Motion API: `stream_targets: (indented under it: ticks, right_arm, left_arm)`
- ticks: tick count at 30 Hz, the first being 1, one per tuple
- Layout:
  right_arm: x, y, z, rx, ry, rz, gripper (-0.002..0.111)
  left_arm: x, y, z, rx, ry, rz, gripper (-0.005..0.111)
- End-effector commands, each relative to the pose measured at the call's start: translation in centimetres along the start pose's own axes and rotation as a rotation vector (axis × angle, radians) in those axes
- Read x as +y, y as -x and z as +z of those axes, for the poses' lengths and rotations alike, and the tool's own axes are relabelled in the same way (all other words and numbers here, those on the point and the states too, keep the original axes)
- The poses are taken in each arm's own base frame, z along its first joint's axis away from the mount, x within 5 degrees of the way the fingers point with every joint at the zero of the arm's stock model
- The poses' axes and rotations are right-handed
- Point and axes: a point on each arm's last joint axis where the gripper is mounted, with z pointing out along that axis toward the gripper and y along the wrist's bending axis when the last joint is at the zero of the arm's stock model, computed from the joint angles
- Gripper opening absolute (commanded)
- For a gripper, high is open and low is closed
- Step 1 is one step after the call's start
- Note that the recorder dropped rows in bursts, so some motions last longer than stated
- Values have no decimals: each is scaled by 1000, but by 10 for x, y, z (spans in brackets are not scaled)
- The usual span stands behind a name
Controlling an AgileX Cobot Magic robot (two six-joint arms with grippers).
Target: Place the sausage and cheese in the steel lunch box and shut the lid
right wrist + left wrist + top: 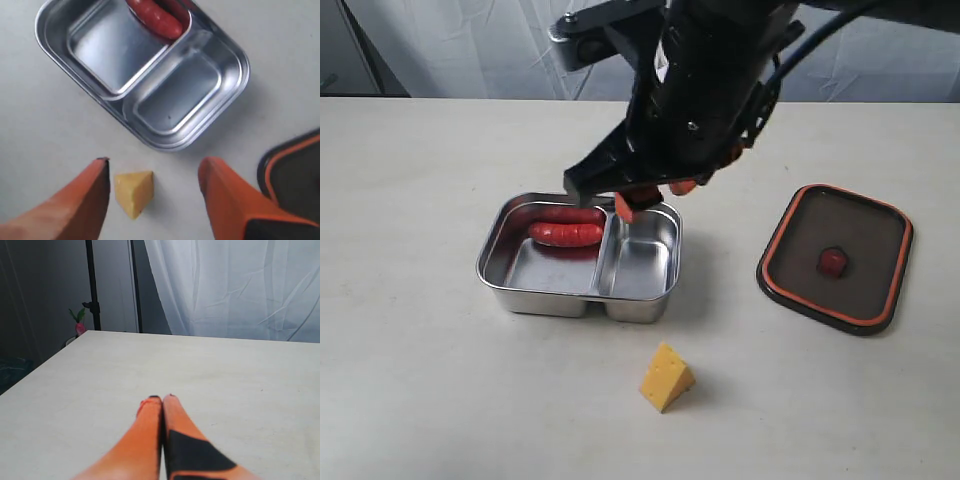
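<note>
The steel lunch box (510, 270) lies open on the table, with the red sausage (565, 234) in its wide compartment and its narrow compartment bare. The yellow cheese (666, 377) sits on the table in front of the box. The dark lid (835, 257) lies orange-rimmed to the right. My right gripper (653, 196) hangs open above the box's far edge, holding nothing. In the right wrist view the gripper (155, 162) frames the cheese (134, 192) far below, beside the box (235, 95), the sausage (157, 19) and the lid (295, 170). My left gripper (162, 397) is shut and empty over bare table.
The dark right arm (710, 80) looms over the back of the box. White curtains hang behind the table. In the left wrist view a black pole (92, 285) and a small plant (78, 322) stand past the table's far corner.
</note>
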Motion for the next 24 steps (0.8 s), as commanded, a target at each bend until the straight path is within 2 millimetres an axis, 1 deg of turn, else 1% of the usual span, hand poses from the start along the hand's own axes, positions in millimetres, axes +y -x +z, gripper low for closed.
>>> stream_targets:
  ticks: [1, 2, 4, 6, 8, 11, 12, 16, 17, 20, 22, 24]
  right_arm:
    - [-5, -35, 13, 75, -20, 110, 54]
    - [-4, -44, 26, 54, -5, 155, 54]
    - [-4, -56, 45, 46, 0, 222, 58]
    - [-4, -65, 60, 72, 5, 286, 66]
    - [-2, -71, 73, 111, 12, 306, 67]
    - [1, -73, 84, 144, 30, 334, 67]
    - [5, -72, 88, 141, 37, 328, 67]
    - [19, -71, 92, 115, 55, 284, 67]
    - [26, -72, 91, 110, 63, 259, 67]
    - [35, -76, 93, 122, 36, 181, 67]
    - [36, -80, 99, 154, -11, 135, 67]
    - [33, -84, 105, 178, -53, 134, 67]
  left_arm:
    - [0, 0, 0, -11, -6, 7, 0]
    - [0, 0, 0, -11, -6, 7, 0]
    - [0, 0, 0, -11, -6, 7, 0]
    - [0, 0, 0, -11, -6, 7, 0]
    - [0, 0, 0, -11, -6, 7, 0]
    - [0, 0, 0, -11, -6, 7, 0]
    - [0, 0, 0, -11, -6, 7, 0]
    - [0, 0, 0, -11, -6, 7, 0]
    - [0, 0, 0, -11, -6, 7, 0]
    - [0, 0, 0, -11, -6, 7, 0]
    - [0, 0, 0, -11, -6, 7, 0]
    - [0, 0, 0, -11, -6, 7, 0]
